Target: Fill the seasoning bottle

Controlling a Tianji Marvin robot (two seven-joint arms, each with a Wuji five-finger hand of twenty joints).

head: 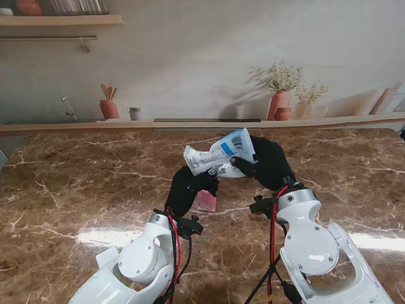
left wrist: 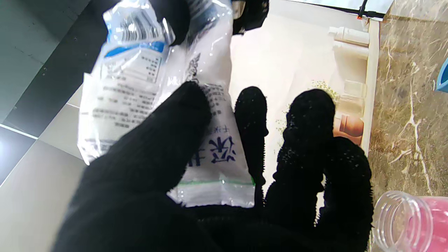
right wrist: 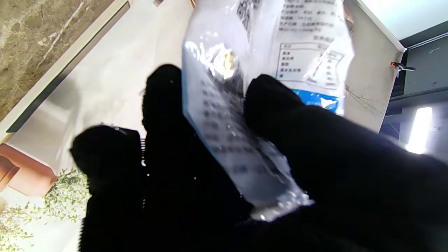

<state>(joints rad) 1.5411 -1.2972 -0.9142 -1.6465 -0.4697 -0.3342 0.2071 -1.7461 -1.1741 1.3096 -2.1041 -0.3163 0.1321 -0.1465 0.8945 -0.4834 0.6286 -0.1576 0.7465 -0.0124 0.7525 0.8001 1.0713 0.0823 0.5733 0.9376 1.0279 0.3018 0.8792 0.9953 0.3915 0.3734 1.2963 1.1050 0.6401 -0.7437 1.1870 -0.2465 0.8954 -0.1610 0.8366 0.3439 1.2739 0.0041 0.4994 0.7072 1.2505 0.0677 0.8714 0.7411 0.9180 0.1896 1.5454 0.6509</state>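
left hand [head: 190, 187]: we grip one end of the seasoning bag [head: 220, 152], thumb pressed on its printed face | right hand [head: 269, 161]: we pinch the bag's other end between thumb and fingers | bag: held in the air above the marble surface [head: 76, 190], between both hands | seasoning bottle [left wrist: 409, 220]: clear, mouth open, pink inside, just beside our left hand's fingers [left wrist: 308, 140]
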